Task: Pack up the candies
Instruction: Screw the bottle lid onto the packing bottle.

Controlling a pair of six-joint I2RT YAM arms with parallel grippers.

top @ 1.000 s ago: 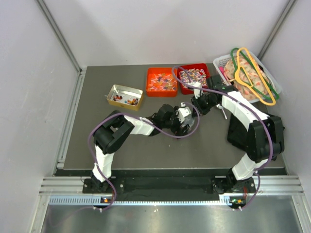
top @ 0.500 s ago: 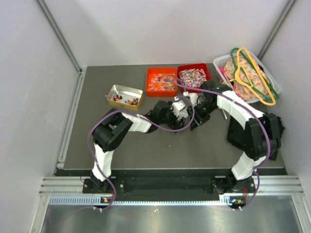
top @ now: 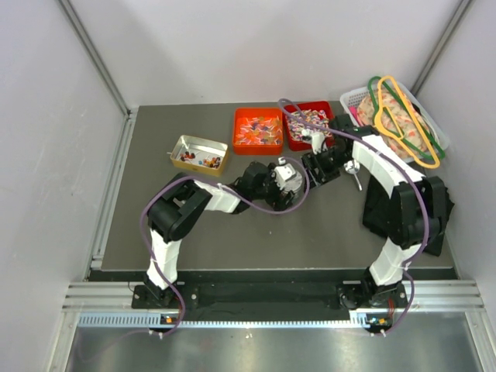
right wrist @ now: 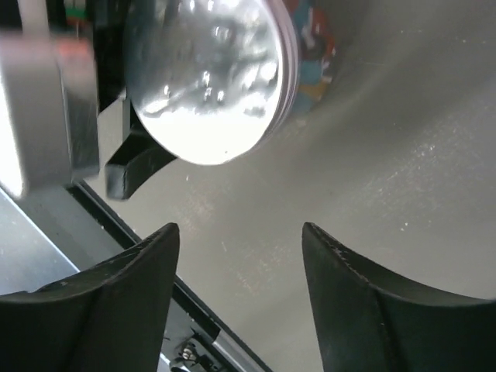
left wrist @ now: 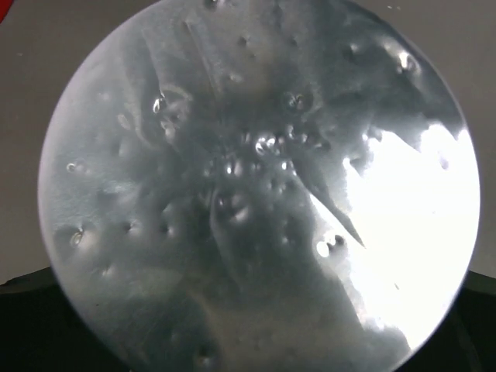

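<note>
at the far side of the table (top: 147, 225), the candies (top: 308, 122) lie heaped in a red tray (top: 293, 144). more sit in the orange tray (top: 236, 132) beside it, and a few in the gold tin (top: 200, 141) further left. from above they are too small to read any wrapper's long axis.

just on the near side of the red tray hangs the right gripper (right wrist: 239, 232), its fingers apart with only bare table between them: open and empty. it faces away from the heap, toward a round can (right wrist: 209, 77) whose shiny flat face is turned to it, a strip of printed side just showing. the left gripper (top: 280, 180) has that can between widely spread jaws, and the disc fills its wrist view. i judge it gripped, though the contact itself is hidden. whether the shiny face is lid or base i cannot tell.

the next pick turns on this: the heap lies behind the right gripper, away from the arm bases. the right arm is much the nearer to it, the left being taken up with the can. so the right one would have to swing round and reach up-table into the red tray.
</note>
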